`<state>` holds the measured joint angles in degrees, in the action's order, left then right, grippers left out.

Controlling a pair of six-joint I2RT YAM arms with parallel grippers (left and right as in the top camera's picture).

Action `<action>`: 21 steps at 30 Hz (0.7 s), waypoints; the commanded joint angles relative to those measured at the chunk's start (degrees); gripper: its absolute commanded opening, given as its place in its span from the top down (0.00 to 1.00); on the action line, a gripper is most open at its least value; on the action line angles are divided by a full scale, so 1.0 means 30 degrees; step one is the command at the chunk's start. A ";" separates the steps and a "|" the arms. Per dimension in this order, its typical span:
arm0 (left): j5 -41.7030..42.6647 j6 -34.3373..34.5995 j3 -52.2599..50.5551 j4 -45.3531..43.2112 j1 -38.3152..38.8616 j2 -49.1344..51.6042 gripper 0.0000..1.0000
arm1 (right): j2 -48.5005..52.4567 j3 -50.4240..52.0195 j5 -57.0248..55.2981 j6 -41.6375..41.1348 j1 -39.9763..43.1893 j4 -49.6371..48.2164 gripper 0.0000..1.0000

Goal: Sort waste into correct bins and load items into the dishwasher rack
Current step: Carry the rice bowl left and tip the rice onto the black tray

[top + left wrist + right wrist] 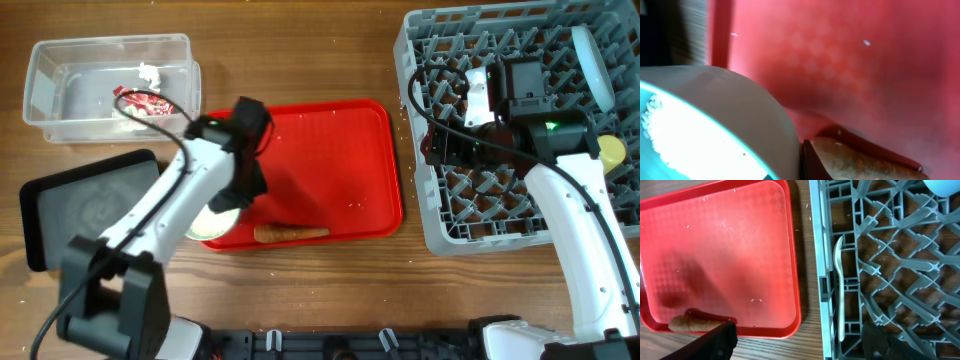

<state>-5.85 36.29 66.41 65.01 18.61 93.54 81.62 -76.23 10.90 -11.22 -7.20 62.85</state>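
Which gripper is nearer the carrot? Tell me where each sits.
Left. Left gripper sits just beside the carrot on the red tray; right gripper is away over the grey rack.

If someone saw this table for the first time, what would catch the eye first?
The bright red tray in the middle stands out first, with an orange carrot piece at its front edge. Next comes the large grey dishwasher rack on the right, a pale-blue plate standing near its far right corner.

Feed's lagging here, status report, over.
Left claw shut at bowl, rice inside. Right claw open over rack. Carrot on red tray beside bowl.
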 commanded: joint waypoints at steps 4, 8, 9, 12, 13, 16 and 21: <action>0.1953 -0.4619 0.0481 -0.0226 -0.5166 -0.2718 0.96 | -0.0284 0.0058 -0.0182 0.0248 -0.0007 0.0044 0.18; 0.5989 -0.7293 0.0474 -0.0984 -0.9049 -0.2790 0.96 | -0.0284 0.0058 -0.0182 0.0240 -0.0007 0.0095 0.18; 0.6841 -0.7752 0.0474 -0.1188 -1.0163 -0.2790 0.96 | -0.0284 0.0058 -0.0182 0.0248 -0.0007 0.0138 0.18; 0.8619 -0.8561 0.0474 -0.1676 -1.3063 -0.2783 0.96 | -0.0284 0.0058 -0.0182 0.0240 -0.0007 0.0146 0.18; 0.8983 -0.8546 0.0466 -0.1858 -1.3595 -0.2769 0.96 | -0.0284 0.0058 -0.0182 0.0248 -0.0007 0.0138 0.18; 1.0710 -0.8553 0.0437 -0.2433 -1.5191 -0.2492 0.96 | -0.0284 0.0058 -0.0189 0.0248 -0.0007 0.0153 0.18; 1.2706 -0.9129 0.0437 -0.2856 -1.6837 -0.0867 0.96 | -0.0284 0.0058 -0.0328 0.0255 -0.0007 0.0277 0.18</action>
<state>26.06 11.16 66.57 56.93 -29.34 87.85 81.62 -76.23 10.79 -11.22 -7.20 63.48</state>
